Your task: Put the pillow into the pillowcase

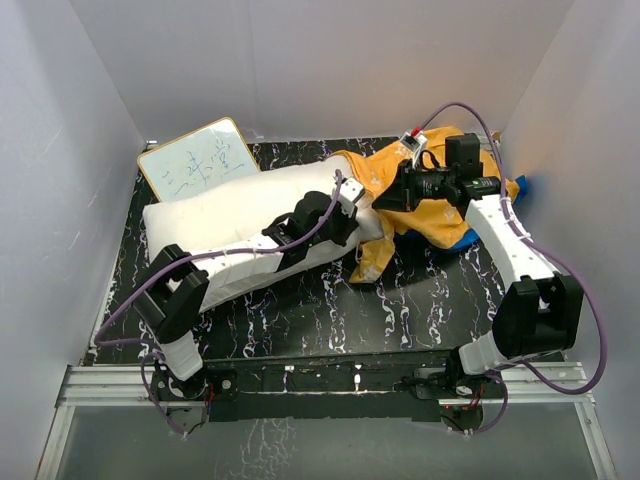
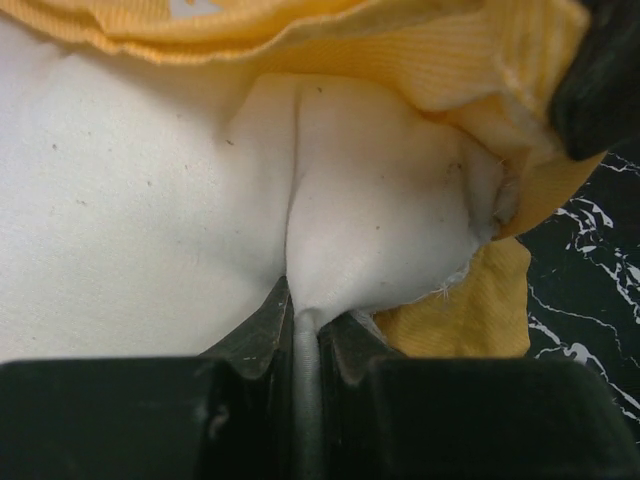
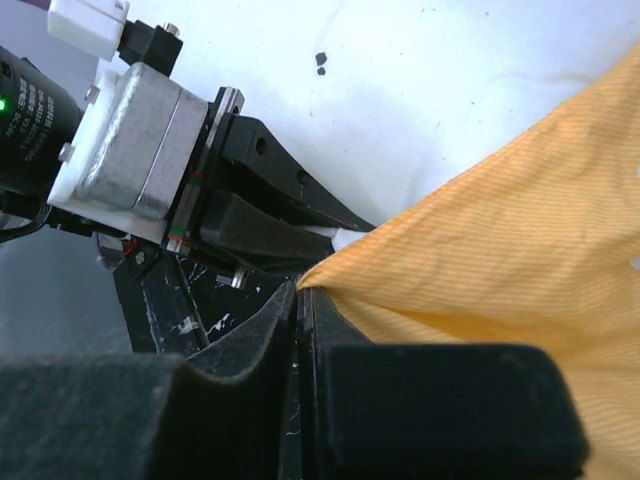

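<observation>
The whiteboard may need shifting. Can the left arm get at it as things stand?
Probably not: the left gripper is shut on the pillow, whose bulk lies between that arm and the whiteboard. It would have to let go first.

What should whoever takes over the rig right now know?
Left gripper: shut on a pinch of the pillow at its right end.
Right gripper: shut on an orange edge of the pillowcase.
Pillow lies across the table's left half; pillowcase bunched at right rear.
Done: orange cloth laps just over the pillow's pinched end.
To do: nearly all the pillow is outside; work it in.
</observation>
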Tool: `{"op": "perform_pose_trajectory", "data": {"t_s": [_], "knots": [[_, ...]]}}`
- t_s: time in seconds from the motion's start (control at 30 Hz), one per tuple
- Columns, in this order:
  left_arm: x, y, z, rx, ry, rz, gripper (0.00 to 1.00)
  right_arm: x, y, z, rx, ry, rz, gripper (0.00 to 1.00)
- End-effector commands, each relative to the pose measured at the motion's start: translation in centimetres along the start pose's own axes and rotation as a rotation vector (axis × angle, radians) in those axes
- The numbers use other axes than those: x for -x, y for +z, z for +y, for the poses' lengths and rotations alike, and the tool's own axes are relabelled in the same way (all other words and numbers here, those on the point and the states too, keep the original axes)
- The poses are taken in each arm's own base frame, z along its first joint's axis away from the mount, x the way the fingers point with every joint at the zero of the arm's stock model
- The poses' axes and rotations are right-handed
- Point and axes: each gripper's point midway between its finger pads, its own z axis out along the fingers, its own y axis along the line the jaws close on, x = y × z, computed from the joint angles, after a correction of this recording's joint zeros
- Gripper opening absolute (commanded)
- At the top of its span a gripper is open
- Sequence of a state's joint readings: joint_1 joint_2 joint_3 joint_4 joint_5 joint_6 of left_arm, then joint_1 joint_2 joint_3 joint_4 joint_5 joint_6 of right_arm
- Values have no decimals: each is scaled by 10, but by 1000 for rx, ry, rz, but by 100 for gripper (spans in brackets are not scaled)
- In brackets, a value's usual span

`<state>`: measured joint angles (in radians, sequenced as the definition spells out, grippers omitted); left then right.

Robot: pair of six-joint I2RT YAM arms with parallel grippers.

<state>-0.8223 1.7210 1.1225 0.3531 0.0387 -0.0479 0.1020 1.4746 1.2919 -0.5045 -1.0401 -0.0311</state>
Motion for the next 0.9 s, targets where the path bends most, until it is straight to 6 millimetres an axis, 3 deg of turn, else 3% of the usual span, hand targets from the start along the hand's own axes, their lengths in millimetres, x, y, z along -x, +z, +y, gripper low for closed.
{"op": "perform_pose_trajectory", "data": {"t_s": [0.0, 0.13, 0.23, 0.3, 0.4, 0.47, 0.63, 0.73, 0.87], "knots": [[76, 0, -40, -134, -23, -200, 0, -1, 1, 16, 63, 32, 21, 8], [131, -10, -28, -74, -42, -347, 0, -29, -3, 27, 69, 7, 106, 8], [166, -20, -29, -91, -74, -450, 0, -34, -8, 26, 26, -30, 112, 8], [176, -23, -31, -104, -95, -472, 0, -33, -10, 26, 14, -45, 107, 8], [169, -22, -23, -58, -125, -448, 0, -32, -14, 34, 33, -68, 101, 8], [149, -21, -5, 24, -157, -412, 0, -34, -17, 32, 9, -99, 118, 8], [129, -37, 22, 128, -130, -353, 0, -28, -48, -4, -112, -91, 117, 8], [126, -37, 24, 142, -98, -324, 0, -27, -49, 4, -74, -96, 126, 8], [136, -26, 20, 117, -117, -357, 0, -32, -23, 42, 61, -156, 142, 8]]}}
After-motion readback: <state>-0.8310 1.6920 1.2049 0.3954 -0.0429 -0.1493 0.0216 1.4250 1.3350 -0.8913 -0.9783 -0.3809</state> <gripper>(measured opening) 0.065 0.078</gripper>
